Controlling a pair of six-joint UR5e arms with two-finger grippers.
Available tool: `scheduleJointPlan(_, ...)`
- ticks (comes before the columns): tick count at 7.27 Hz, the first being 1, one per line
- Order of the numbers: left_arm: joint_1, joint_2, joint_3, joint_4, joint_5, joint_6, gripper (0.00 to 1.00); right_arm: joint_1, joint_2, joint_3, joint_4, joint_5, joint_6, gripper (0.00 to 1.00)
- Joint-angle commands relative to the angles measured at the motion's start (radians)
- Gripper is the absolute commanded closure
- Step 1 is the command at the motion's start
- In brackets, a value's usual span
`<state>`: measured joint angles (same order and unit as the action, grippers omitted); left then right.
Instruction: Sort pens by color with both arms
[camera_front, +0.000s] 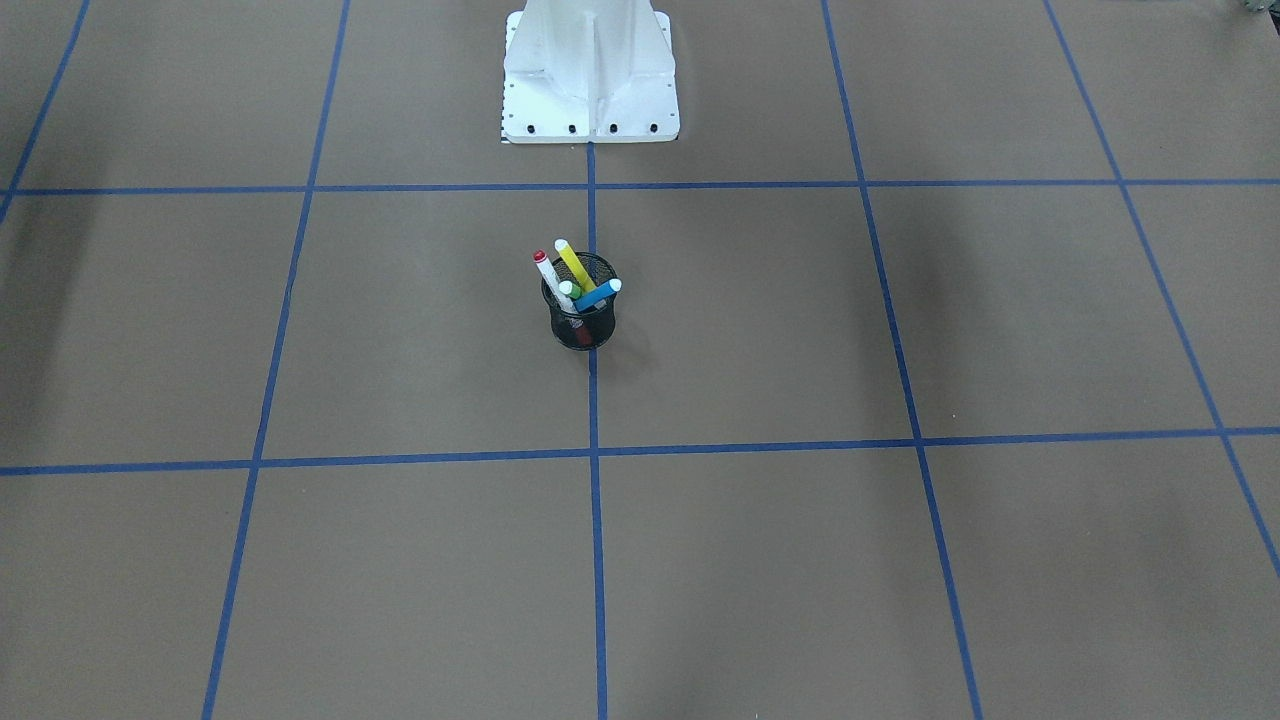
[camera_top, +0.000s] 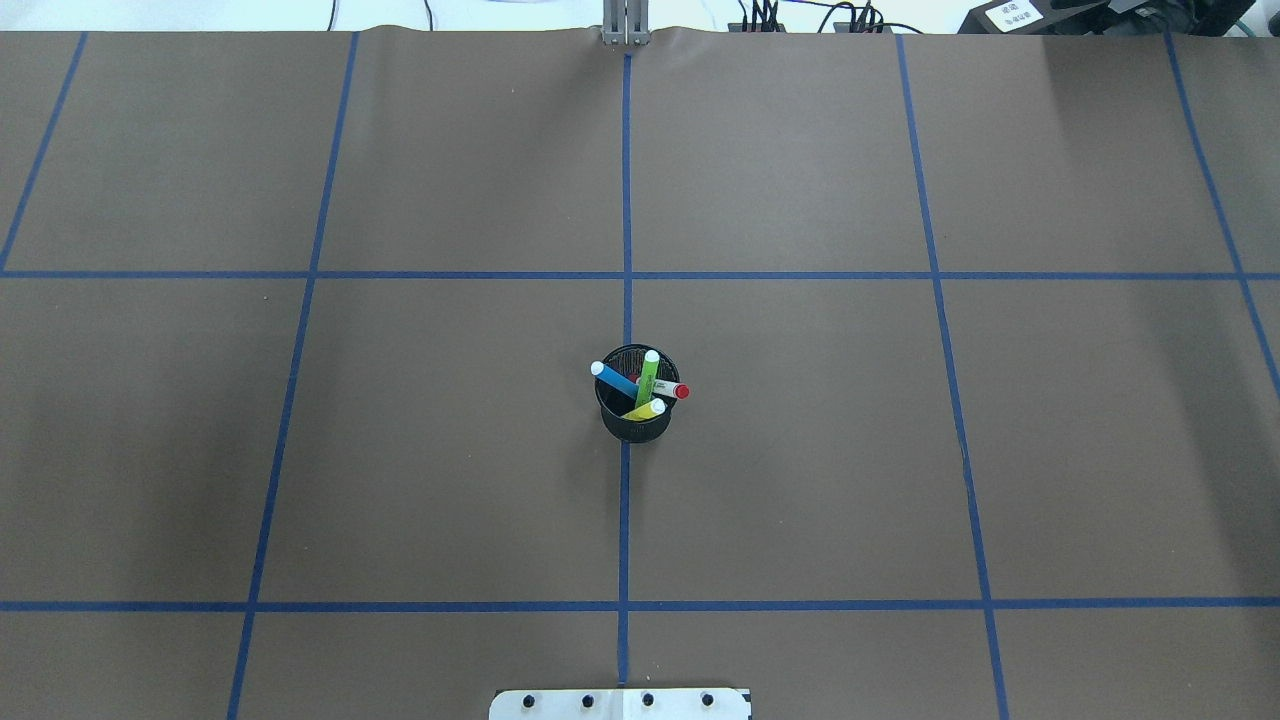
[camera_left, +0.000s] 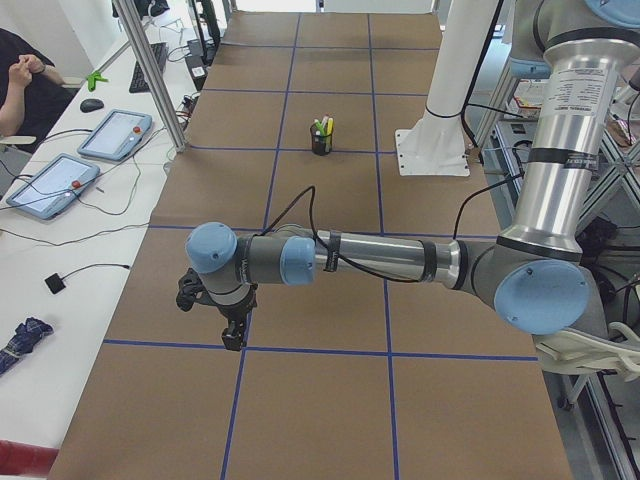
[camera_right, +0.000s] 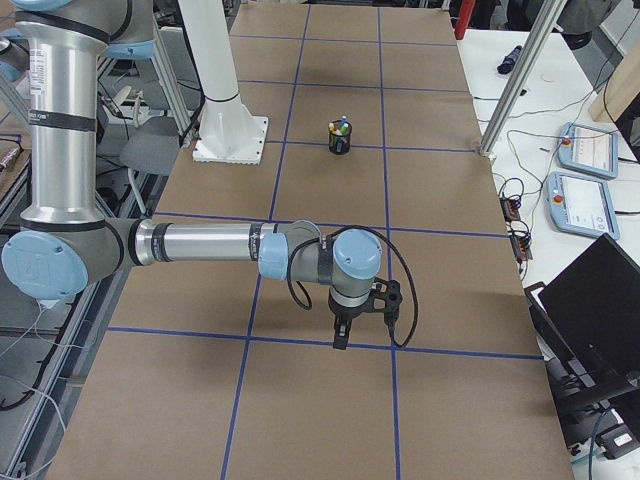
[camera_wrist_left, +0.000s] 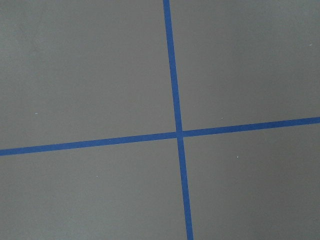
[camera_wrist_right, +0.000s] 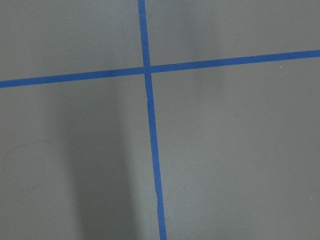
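Four pens stand in a black wire-mesh cup (camera_top: 635, 415) at the table's middle: a blue pen (camera_top: 614, 379), a light green pen (camera_top: 648, 375), a yellow pen (camera_top: 645, 410) and a white pen with red ends (camera_top: 672, 390). The cup also shows in the front view (camera_front: 581, 318), in the left side view (camera_left: 321, 140) and in the right side view (camera_right: 340, 137). My left gripper (camera_left: 233, 335) shows only in the left side view, far from the cup, near the table's left end. My right gripper (camera_right: 342, 338) shows only in the right side view, near the right end. I cannot tell whether either is open or shut.
The brown table (camera_top: 800, 450) is marked in squares by blue tape lines (camera_top: 625, 250). The white pedestal base (camera_front: 590, 80) stands behind the cup. Tablets (camera_left: 115, 135) and cables lie on a side table where a person sits. Both wrist views show only table paper and tape.
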<state>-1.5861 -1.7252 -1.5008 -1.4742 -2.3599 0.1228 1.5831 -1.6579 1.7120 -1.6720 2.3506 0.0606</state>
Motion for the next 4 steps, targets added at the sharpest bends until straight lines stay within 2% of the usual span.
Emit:
scheduleJointPlan(1, 0.002, 0.004, 0.001, 0.0, -0.001, 0.0, 0.0, 0.0, 0.0, 0.011, 0.0, 0.004, 0.001, 0.0)
scheduleJointPlan(4, 0.0, 0.004, 0.001, 0.0, -0.002, 0.0, 0.0, 0.0, 0.0, 0.009, 0.0, 0.001, 0.005, 0.0)
